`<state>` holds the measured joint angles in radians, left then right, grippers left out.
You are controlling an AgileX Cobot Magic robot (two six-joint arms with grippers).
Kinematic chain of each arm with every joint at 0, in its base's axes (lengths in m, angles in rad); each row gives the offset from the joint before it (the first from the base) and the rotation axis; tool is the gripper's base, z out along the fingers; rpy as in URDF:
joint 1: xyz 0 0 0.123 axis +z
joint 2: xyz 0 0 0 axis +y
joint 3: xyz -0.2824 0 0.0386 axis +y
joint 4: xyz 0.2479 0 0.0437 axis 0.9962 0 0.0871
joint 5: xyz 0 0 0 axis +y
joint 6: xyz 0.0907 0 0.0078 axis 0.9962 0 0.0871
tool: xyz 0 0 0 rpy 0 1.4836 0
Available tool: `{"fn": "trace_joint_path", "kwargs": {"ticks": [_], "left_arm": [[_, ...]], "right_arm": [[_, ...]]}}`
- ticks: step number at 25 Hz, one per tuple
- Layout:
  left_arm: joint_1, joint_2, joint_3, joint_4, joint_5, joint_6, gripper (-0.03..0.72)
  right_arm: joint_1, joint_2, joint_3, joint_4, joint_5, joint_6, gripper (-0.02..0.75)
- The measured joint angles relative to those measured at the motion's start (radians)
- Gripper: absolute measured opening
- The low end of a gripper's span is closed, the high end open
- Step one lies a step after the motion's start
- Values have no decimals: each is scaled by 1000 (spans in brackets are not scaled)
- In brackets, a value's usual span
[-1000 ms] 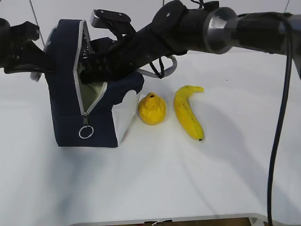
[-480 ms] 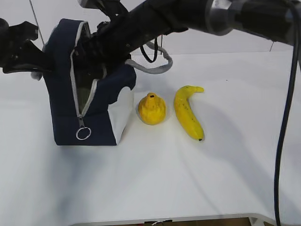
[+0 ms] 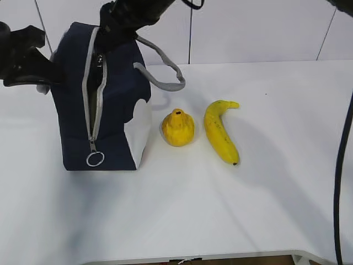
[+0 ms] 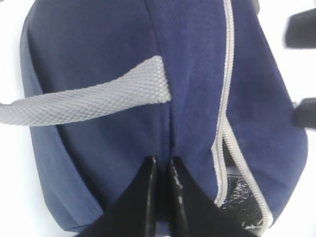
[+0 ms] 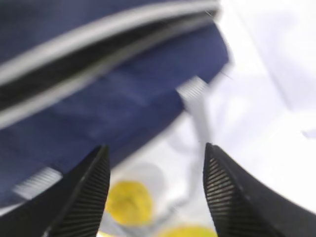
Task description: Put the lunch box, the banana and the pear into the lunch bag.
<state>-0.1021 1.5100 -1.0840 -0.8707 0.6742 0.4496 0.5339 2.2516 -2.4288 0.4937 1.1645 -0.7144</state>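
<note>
Left wrist view: the left hand (image 4: 162, 173) is pinched tight on a fold of the navy lunch bag (image 4: 123, 59). The right hand (image 5: 155, 190) hovers above the bag with its jaws wide and nothing between them. On the white worktop (image 3: 193, 210), the pear (image 3: 177, 127) sits just at the bag's 3 o'clock, the banana (image 3: 219, 132) beyond it.

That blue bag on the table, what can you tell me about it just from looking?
The lunch bag is a boxy navy fabric bag standing upright on the white table, left of the pear. A grey zipper with a metal ring pull runs down its near face; the slit gapes slightly, showing a silvery lining. It has grey webbing handles and a white side panel. The left gripper pinches a fold of its fabric; the right gripper is open above it.
</note>
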Motion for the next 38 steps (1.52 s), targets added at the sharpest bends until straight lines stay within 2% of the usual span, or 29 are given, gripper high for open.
{"fn": "trace_joint_path", "kwargs": {"ticks": [3,8,13,16,25,34,38], "left_arm": [[0,0,0,0,0,0,-6],[0,0,0,0,2,0,-6],[0,0,0,2,5,1,-6],[0,0,0,6,7,1,-6],[0,0,0,26,9,1,-6],[0,0,0,42,24,1,-6],[0,0,0,42,25,1,-6]], "right_arm": [[0,0,-53,-130,65,11,490],[0,-9,-87,-351,88,30,491],[-4,-14,-87,-598,94,219,492],[-8,-56,-63,-669,94,315,492],[-32,-220,167,-673,94,457,492],[-163,-242,412,-522,94,486,493],[-177,-242,450,-510,90,534,493]]}}
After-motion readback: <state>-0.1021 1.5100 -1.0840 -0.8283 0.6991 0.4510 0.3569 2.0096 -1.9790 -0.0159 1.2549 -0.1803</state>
